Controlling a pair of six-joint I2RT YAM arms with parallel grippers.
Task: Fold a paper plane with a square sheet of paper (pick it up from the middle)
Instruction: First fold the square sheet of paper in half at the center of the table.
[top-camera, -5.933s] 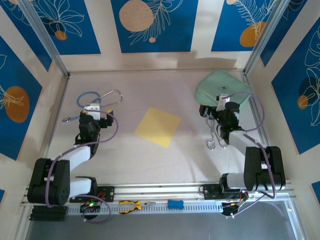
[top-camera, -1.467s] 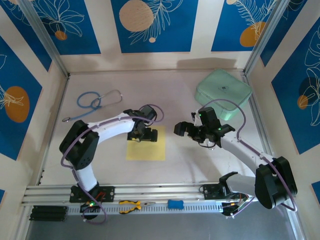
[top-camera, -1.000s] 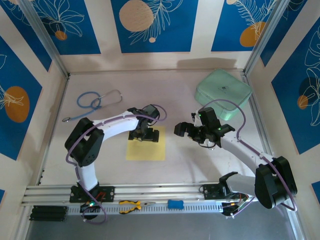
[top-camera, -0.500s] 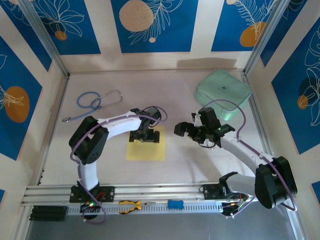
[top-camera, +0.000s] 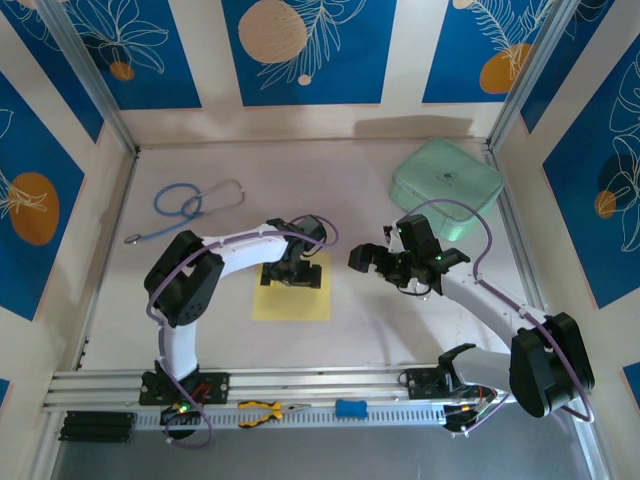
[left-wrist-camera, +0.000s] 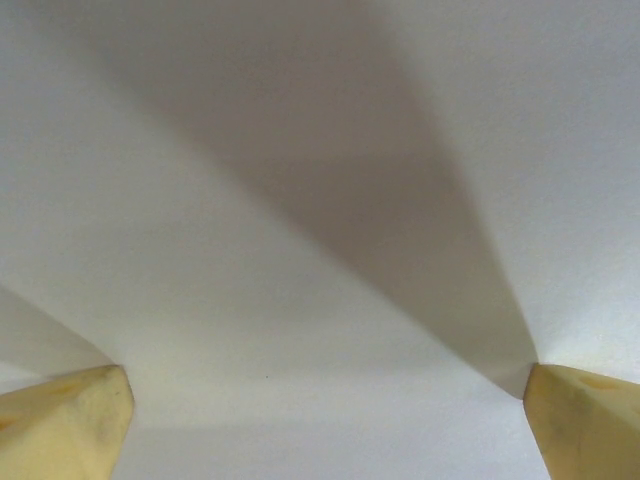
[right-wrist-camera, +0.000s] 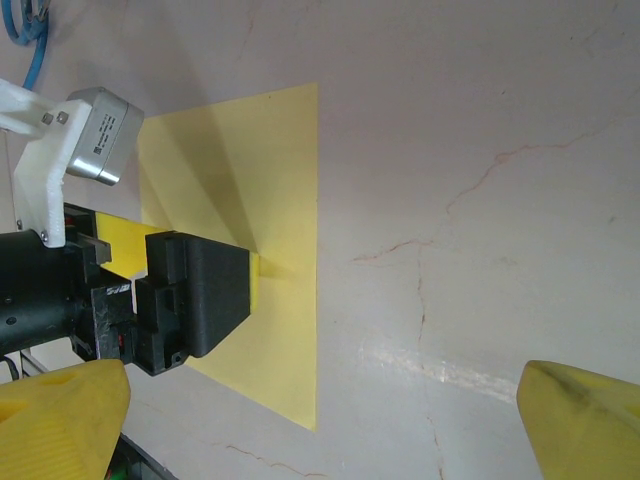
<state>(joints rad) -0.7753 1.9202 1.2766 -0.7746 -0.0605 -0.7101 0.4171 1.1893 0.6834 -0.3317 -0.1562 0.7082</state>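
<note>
The square sheet of paper (top-camera: 290, 298) lies flat on the table, pale yellow, a little left of centre. My left gripper (top-camera: 294, 271) points down onto the sheet's far half, open. In the left wrist view its fingertips (left-wrist-camera: 62, 426) stand wide apart, close over a pale surface. From the right wrist view the sheet (right-wrist-camera: 275, 180) lies flat, and a yellow tip of the left gripper (right-wrist-camera: 252, 266) touches it near the right edge. My right gripper (top-camera: 371, 259) hovers open just right of the sheet, its fingertips (right-wrist-camera: 585, 420) far apart with nothing between them.
A mint-green case (top-camera: 446, 180) sits at the back right, behind the right arm. A stethoscope (top-camera: 196, 200) lies at the back left. Yellow-handled pliers (top-camera: 262, 410) and a small blue object (top-camera: 350, 408) rest on the front rail. Walls close in three sides.
The left arm's elbow has swung further right while its gripper has come down onto the sheet's far half. The sheet and the right arm have also moved.
</note>
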